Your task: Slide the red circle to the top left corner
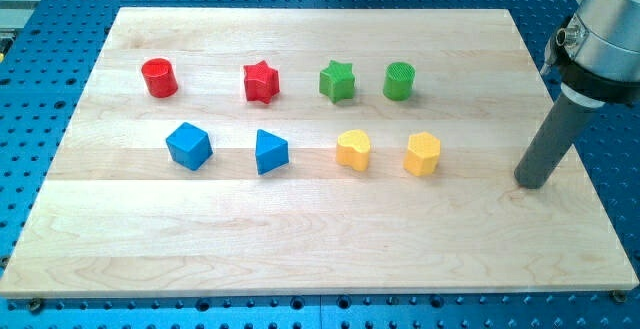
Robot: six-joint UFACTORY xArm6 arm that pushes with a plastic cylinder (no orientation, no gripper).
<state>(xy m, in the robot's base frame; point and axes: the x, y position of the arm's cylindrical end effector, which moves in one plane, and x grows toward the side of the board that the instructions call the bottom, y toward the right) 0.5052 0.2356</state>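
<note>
Here our tip (533,184) rests on the table (300,249) at about three o'clock, well apart from every block; it is a bare rod, so our tool has nothing to open or close and grips nothing.

Nearest to us runs the lower row: from nine o'clock toward three, the blue cube (188,146), the blue triangle (270,152), the yellow heart (353,150) and the yellow hexagon (423,154), the last being the block closest to our tip.

Beyond it lies the upper row: the red circle (159,78) at about ten o'clock, then the red star (261,82), the green star (337,81) and the green circle (399,81). The red circle already stands nearest the top left corner, though still short of it.

We judge that the push is not yet begun; we are at the approach step. The next move calls for crossing the table without disturbing either row, perhaps along the clear strip below the lower row, then settling at the red circle's four o'clock side and pushing toward ten o'clock.
</note>
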